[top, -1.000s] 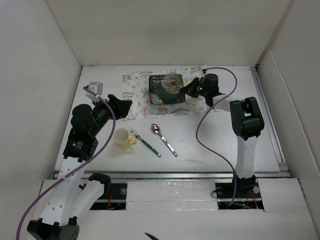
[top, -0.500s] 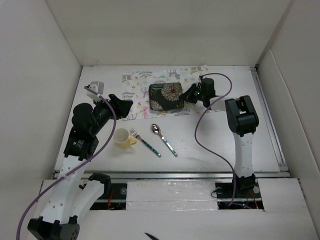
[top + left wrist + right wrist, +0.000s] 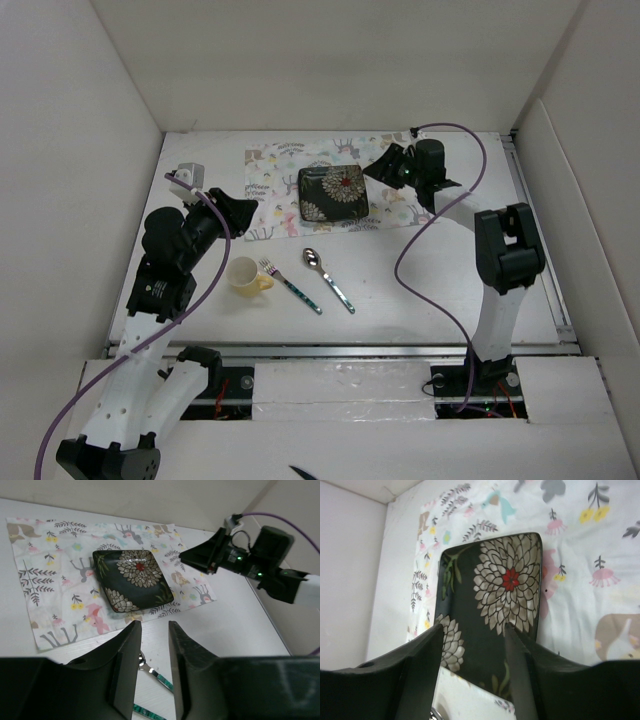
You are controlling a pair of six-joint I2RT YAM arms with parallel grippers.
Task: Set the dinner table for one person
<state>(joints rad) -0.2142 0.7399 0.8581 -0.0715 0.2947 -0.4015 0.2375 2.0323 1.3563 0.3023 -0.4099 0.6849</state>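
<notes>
A dark square plate (image 3: 333, 193) with white flowers lies on the floral placemat (image 3: 275, 170) at the back of the white dinner table (image 3: 450, 280). My right gripper (image 3: 378, 168) is open and empty, raised just right of the plate and apart from it. In the right wrist view the plate (image 3: 490, 595) shows between its open jaws (image 3: 474, 627). My left gripper (image 3: 245, 208) is open and empty over the placemat's left front corner. The left wrist view shows the plate (image 3: 132, 580) beyond that gripper (image 3: 154, 625). A cream cup (image 3: 246, 275), a fork (image 3: 290, 284) and a spoon (image 3: 328, 278) lie in front.
White walls close in the table on the left, back and right. The fork and spoon have teal patterned handles and lie slanted side by side. The spoon (image 3: 143, 662) shows below the left jaws. The right arm's purple cable (image 3: 410, 250) loops over the table.
The right gripper lowered the plate onto the placemat, let go of it and pulled back up and to the right. The left arm has barely moved.
</notes>
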